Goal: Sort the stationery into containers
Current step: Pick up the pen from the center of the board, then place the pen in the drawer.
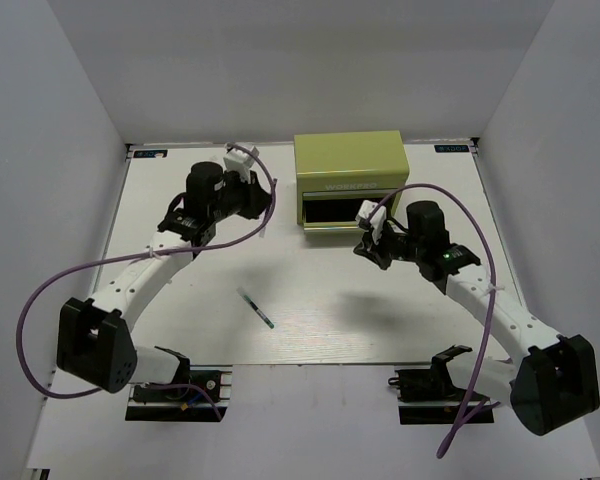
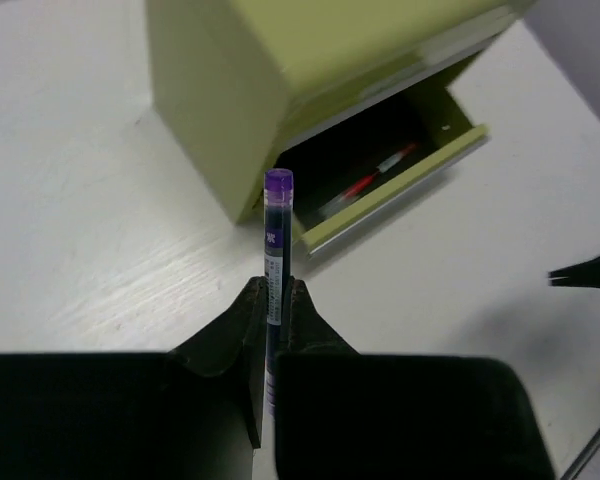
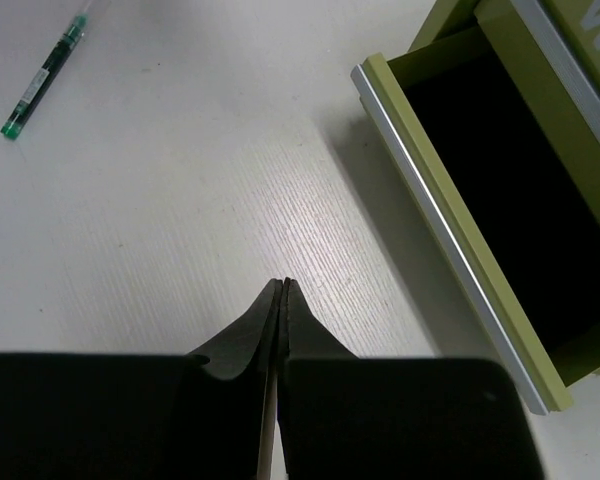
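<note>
Left hand (image 2: 270,292) grasps a slim purple-capped pen (image 2: 277,235) pointing to 12 o'clock; the olive-green box's open drawer (image 2: 405,183) lies at 1 o'clock. Right hand (image 3: 282,290) clenched, empty.

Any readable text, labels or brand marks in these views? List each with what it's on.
"W": white lettering on the olive box front, the rest cut off in the right wrist view.
Same lettering in the top view: too blurred to read.
Print on the purple-capped pen: too small.
Blue corner stickers: unreadable.
</note>
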Controlling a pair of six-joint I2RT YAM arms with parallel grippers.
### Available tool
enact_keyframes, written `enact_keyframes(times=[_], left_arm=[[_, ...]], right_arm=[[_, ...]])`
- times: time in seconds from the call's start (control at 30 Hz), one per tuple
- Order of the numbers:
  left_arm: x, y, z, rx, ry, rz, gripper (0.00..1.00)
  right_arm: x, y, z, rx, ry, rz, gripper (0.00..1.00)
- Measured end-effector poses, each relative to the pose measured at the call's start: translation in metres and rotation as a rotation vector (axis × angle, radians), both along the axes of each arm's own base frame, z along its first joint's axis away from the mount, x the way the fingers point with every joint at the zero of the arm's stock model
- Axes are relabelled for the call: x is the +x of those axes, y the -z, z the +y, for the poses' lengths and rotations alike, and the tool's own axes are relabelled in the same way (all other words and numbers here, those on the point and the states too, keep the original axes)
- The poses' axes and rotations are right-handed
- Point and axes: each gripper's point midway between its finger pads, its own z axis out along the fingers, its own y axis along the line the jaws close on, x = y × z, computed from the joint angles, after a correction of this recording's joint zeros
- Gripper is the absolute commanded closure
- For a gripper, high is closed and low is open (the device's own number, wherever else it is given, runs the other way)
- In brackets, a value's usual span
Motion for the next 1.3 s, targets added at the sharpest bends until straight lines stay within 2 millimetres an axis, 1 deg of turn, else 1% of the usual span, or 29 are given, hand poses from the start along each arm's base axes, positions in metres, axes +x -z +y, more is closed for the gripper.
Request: enact_keyframes(times=[0.07, 0.17, 0.3, 0.43, 0.47, 0.6, 0.67, 0.73, 0.77, 0.83, 1.0, 1.07, 1.13, 1.3], left_arm=[[0.003, -0.017, -0.017, -0.041, 0.089, -0.066, 1.0], [0.014, -0.029, -0.044, -0.077, 0.206, -0.125, 1.0], [0.021, -0.023, -0.075, -0.078, 0.344, -0.156, 1.0], [0.014, -0.019, -0.107, -0.033, 0.495, -0.228, 1.0], [0.012, -0.019, -0.113, -0.017, 0.526, -0.254, 1.0], [0.006, -0.021, -0.136, 0.036, 0.635, -0.352, 1.0], [0.004, -0.018, -0.144, 0.059, 0.668, -0.382, 1.0], [0.005, -0.011, -0.151, 0.081, 0.686, -0.397, 1.0], [0.007, -0.007, -0.154, 0.093, 0.69, -0.401, 1.0], [0.012, 0.004, -0.159, 0.119, 0.691, -0.408, 1.0], [0.027, 0.041, -0.169, 0.189, 0.673, -0.39, 1.0], [0.032, 0.051, -0.172, 0.206, 0.668, -0.386, 1.0], [0.038, 0.055, -0.176, 0.219, 0.662, -0.393, 1.0], [0.054, 0.05, -0.184, 0.239, 0.635, -0.44, 1.0]], right_arm=[[-0.001, 0.001, -0.002, 0.001, 0.001, -0.006, 1.0], [-0.004, 0.002, -0.004, 0.0, -0.006, -0.035, 1.0], [-0.008, 0.0, -0.008, -0.002, -0.009, -0.079, 1.0], [-0.012, 0.003, -0.012, -0.011, -0.002, -0.106, 1.0], [-0.012, 0.004, -0.013, -0.012, -0.001, -0.109, 0.99], [-0.013, 0.005, -0.015, -0.021, 0.0, -0.125, 0.98], [-0.012, 0.005, -0.015, -0.025, 0.001, -0.132, 0.96], [-0.011, 0.005, -0.016, -0.031, 0.004, -0.138, 0.96], [-0.01, 0.005, -0.017, -0.033, 0.005, -0.141, 0.94], [-0.01, 0.005, -0.017, -0.035, 0.005, -0.144, 0.93], [-0.008, 0.003, -0.017, -0.037, 0.005, -0.16, 0.91], [-0.007, 0.002, -0.017, -0.039, 0.007, -0.167, 0.9], [-0.006, 0.002, -0.018, -0.04, 0.009, -0.173, 0.9], [-0.008, 0.003, -0.02, -0.042, 0.016, -0.182, 0.88]])
